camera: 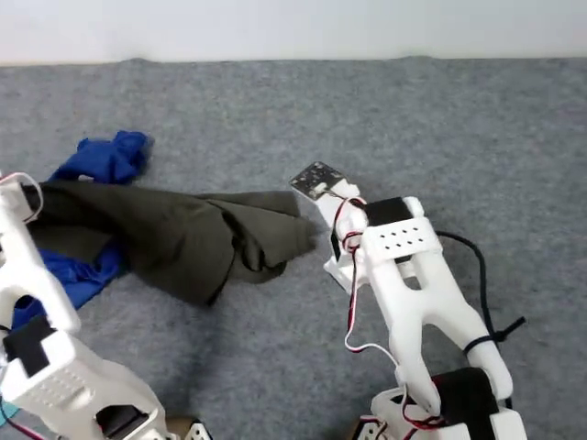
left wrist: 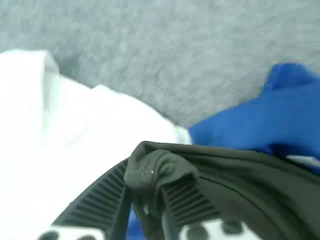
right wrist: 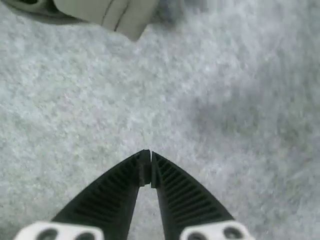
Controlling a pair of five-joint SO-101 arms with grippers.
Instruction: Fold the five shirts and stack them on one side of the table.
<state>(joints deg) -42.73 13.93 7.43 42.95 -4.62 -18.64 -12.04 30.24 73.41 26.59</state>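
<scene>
**A:** From above, what lies on the table?

**B:** A dark olive-green cloth shirt is stretched out in loose folds on the grey felt-covered table, left of the middle. Its left end reaches the white plastic left arm. Its right end lies just beside the white plastic right arm. A crumpled bright blue cloth shirt lies partly under the olive shirt, at the table's left side.

**A:** And the left wrist camera?

**B:** The left claw is clenched on a bunched fold of the olive shirt, with the fabric pinched between its ribbed black fingers. The blue shirt lies beyond the olive one and touches it. Next to them is a blurred white mass; I cannot tell what it is.

**A:** The right wrist camera?

**B:** The right claw is clenched on nothing, its tips touching each other, over bare grey table. A corner of pale greenish cloth lies well apart from it.
</scene>
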